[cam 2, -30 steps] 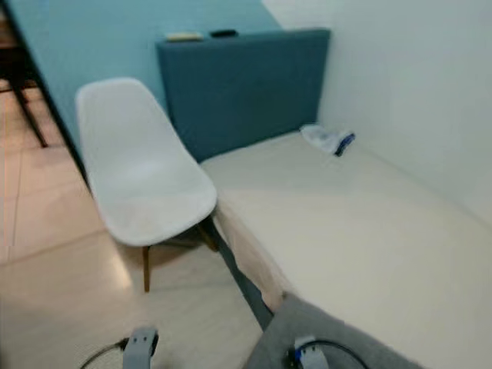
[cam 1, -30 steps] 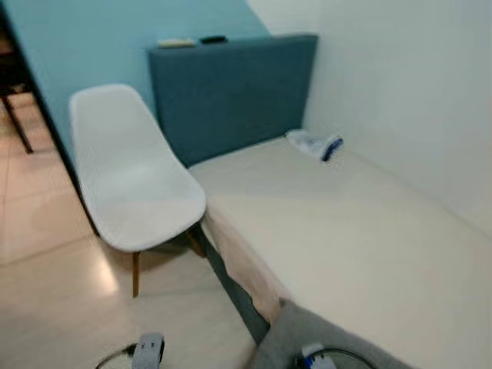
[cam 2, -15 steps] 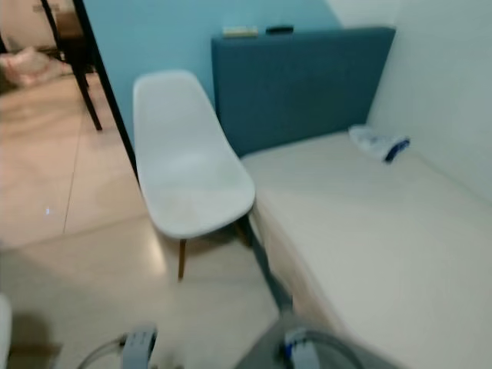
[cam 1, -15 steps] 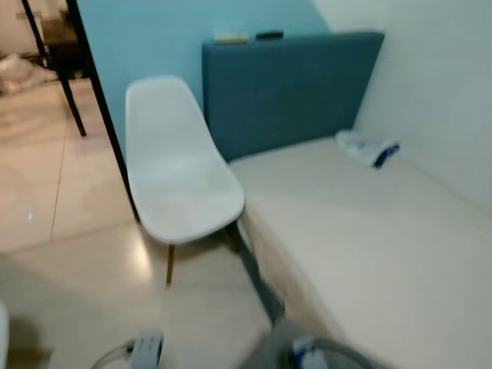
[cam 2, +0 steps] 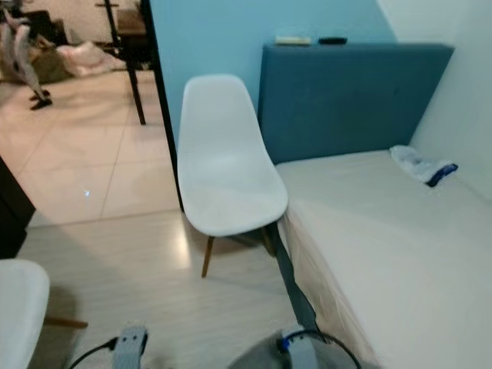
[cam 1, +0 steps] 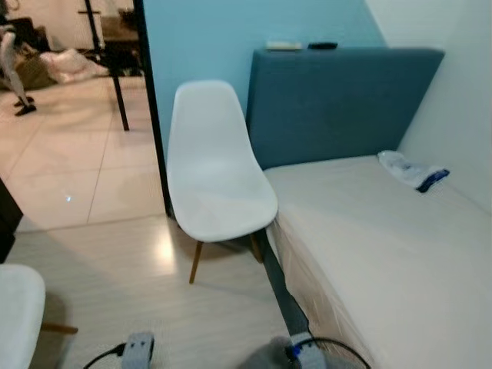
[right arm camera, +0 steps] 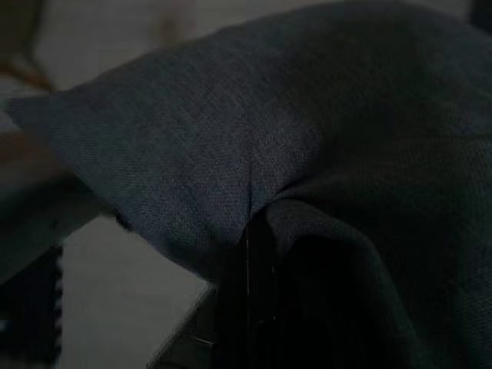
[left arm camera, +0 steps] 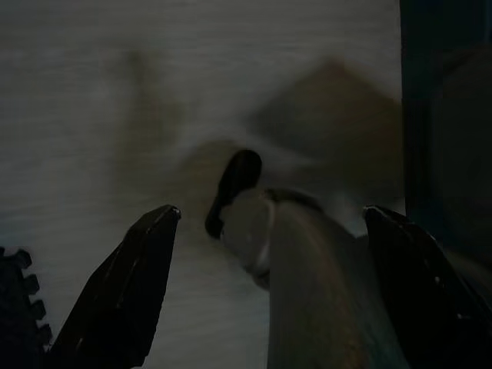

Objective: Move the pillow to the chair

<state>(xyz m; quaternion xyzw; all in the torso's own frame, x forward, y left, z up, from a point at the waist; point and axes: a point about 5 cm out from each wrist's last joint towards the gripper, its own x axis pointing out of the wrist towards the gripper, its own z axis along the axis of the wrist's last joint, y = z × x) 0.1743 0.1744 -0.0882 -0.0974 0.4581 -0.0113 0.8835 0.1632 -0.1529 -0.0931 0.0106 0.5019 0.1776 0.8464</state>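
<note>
The right gripper [right arm camera: 257,254] pinches the grey pillow [right arm camera: 254,138], and the cloth folds around its black fingers. The pillow hangs low in front of the robot, at the foot of the bed [cam 1: 384,246]. The left gripper [left arm camera: 269,223] is spread wide over the pale floor [cam 1: 115,254]. Further on, the white chair [cam 1: 219,173] stands just beside the bed, before the blue headboard [cam 1: 338,100]. A white and blue cloth [cam 1: 411,171] lies near the wall. I can read no writing anywhere.

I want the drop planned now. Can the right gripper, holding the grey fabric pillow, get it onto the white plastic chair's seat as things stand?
Probably not yet: the right gripper pinches the grey fabric pillow low, with open floor before the white plastic chair. The seat is bare, so nothing blocks it.
</note>
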